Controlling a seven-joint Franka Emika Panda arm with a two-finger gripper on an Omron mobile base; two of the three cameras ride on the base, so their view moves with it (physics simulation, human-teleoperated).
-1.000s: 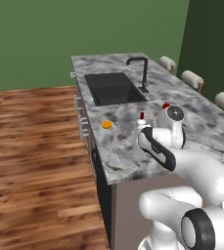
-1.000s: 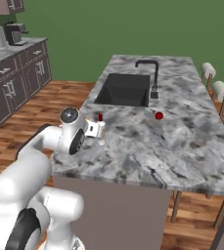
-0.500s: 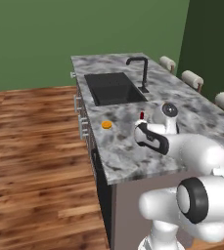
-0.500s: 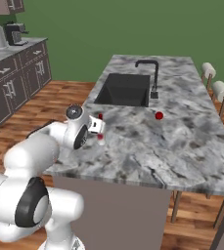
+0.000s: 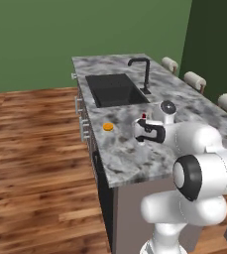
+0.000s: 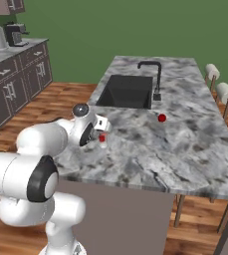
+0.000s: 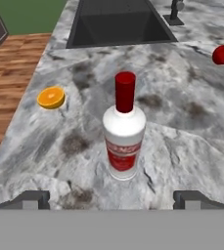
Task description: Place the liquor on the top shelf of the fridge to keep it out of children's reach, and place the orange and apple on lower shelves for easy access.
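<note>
The liquor is seen standing upright on the marbled bench, near the front edge and in front of the sink; its red cap is level with the middle of the hand view. It is not yet held: the tool is spread to its full width, with one fingertip low at each side of the bottle and clear space left between them and the glass. The orange lies on the bench toward the sink's left side, apart from the bottle, and the apple lies farther off to the right, near the tap.

Nothing of the task can be judged as done. All three items are on the bench, none has been lifted, and the fridge with its shelves is not to be made out from here. The step in hand is judged to be the approach for a grasp on the bottle; the carry to the top shelf and both fruit placements are left.

Counted: one bottle, one orange, one apple, one sink, one tap. Three stools are ranged along the far side of the bench.
</note>
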